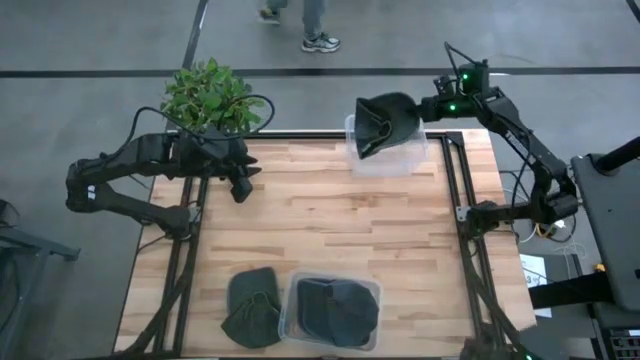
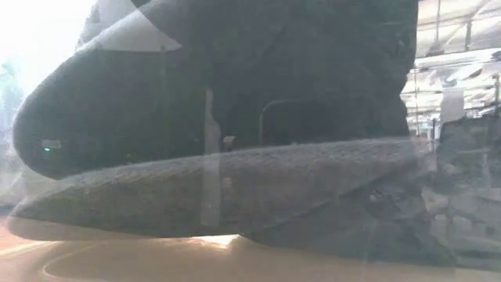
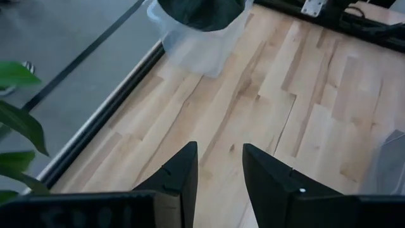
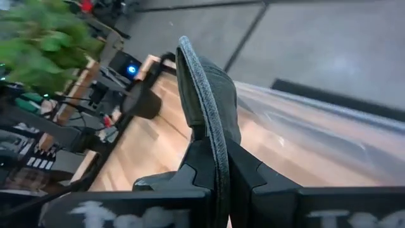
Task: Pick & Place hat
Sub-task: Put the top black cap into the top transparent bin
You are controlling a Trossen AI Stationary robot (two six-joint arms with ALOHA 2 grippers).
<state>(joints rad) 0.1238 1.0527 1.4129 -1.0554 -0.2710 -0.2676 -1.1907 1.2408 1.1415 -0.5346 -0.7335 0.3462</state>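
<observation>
A dark grey hat [image 1: 385, 122] hangs from my right gripper [image 1: 424, 108] over a clear plastic bin [image 1: 392, 160] at the table's far edge; the left wrist view shows the same hat [image 3: 201, 11] at that bin's [image 3: 201, 44] opening. The right gripper [image 4: 218, 166] is shut on it. My left gripper [image 1: 240, 186] waits open above the far-left of the table, its fingers [image 3: 218, 180] holding nothing. A second dark hat [image 1: 252, 305] lies flat on the table near the near edge. More dark hats fill a second clear bin [image 1: 335, 310] beside it. My right gripper pinches the hat's thin stitched brim edge [image 4: 219, 142] between its two fingers. It comes at the hat from the table's right side. The hat is lifted off the table and hangs beyond the fingers over the far bin; whether it touches the bin I cannot tell.
A potted green plant [image 1: 208, 95] stands at the far-left corner beside the left arm. The near bin with its hats [image 2: 235, 180] fills the low view. Bare wooden tabletop [image 1: 340, 230] lies between the two bins. A person's feet [image 1: 318, 42] show on the floor beyond.
</observation>
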